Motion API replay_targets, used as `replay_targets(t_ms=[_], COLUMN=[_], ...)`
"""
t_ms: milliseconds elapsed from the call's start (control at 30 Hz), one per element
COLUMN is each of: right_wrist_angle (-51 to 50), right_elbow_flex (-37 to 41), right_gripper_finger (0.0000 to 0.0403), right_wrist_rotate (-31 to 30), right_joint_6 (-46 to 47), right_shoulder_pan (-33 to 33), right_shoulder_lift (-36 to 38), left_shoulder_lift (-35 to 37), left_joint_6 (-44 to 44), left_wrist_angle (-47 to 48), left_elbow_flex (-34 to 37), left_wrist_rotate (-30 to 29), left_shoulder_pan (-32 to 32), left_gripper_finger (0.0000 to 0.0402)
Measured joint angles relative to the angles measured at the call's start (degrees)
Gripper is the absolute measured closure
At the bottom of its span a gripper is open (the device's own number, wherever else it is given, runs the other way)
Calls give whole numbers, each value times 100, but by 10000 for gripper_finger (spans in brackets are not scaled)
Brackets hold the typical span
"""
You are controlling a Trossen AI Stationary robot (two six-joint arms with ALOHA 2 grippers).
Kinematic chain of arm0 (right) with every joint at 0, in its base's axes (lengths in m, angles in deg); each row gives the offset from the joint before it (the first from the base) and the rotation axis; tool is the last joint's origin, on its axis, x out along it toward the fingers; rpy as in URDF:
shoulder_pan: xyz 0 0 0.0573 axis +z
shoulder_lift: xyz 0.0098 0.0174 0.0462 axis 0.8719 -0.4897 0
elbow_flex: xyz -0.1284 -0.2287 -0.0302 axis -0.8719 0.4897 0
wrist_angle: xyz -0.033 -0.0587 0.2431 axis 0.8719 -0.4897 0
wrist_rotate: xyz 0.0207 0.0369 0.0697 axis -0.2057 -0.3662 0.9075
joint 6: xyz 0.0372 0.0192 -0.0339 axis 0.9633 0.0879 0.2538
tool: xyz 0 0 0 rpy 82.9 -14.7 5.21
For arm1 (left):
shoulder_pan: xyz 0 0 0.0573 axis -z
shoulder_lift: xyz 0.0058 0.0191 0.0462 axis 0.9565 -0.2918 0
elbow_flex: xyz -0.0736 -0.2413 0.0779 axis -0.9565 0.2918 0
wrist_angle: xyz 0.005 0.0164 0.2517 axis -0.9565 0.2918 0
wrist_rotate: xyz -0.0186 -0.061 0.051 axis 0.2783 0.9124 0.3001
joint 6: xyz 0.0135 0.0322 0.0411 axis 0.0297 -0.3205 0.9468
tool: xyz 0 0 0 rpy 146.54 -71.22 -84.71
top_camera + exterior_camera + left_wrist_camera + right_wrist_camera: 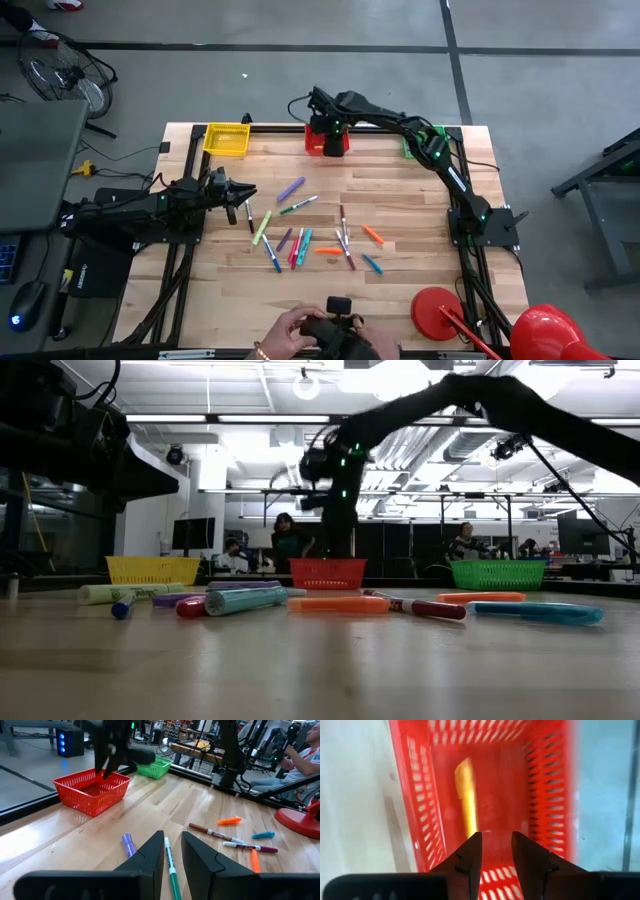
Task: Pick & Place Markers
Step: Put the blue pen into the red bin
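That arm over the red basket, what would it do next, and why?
Probably lift away and head back to the table for another marker. The right gripper hangs over the red basket with its fingers apart and empty, a yellow-orange marker lies blurred inside the basket, and many markers are scattered on the wooden table.

Right arm reaching across the table's far edge, right gripper point(495, 852) pointing down, fingers parted with nothing between them, left gripper point(172, 852) waiting raised at the table's left, fingers slightly apart.

Two dark jointed arms, green lights glowing, apparently black-cabled.
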Motion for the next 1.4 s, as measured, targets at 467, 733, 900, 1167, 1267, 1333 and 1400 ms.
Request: replay_targets(t_ms=[467,733,900,1167,1267,1333,1400], right_wrist_angle=[-561,-1462,-2163,-2910,-2937,-2939,-2941], right_elbow_flex=[-49,-47,-44,-27,-26,-25,-27], right_gripper_finger=[276,242,238,237,237,237,237], right_wrist_rotate=[11,26,29,34,29,55,55], right_joint_6=[1772,2404,2834,3107,3132,3135,3227], right_shoulder_pan=[219,393,610,1131,1328,1448,1562], right_shoulder_lift=[968,1244,1296,1389,1450,1526,1620], left_shoulder_lift=[-1,0,-1,-1,0,-2,-2], left_joint_6=[1,0,2,1,1,0,2], left_wrist_angle=[1,1,-1,2,0,-1,1], left_elbow_flex=[1,-1,0,0,0,1,-1], left_wrist_rotate=[2,4,4,4,6,7,4], left_shoulder_pan=[0,0,0,0,0,0,0], left_gripper_finger=[337,337,337,337,337,337,337])
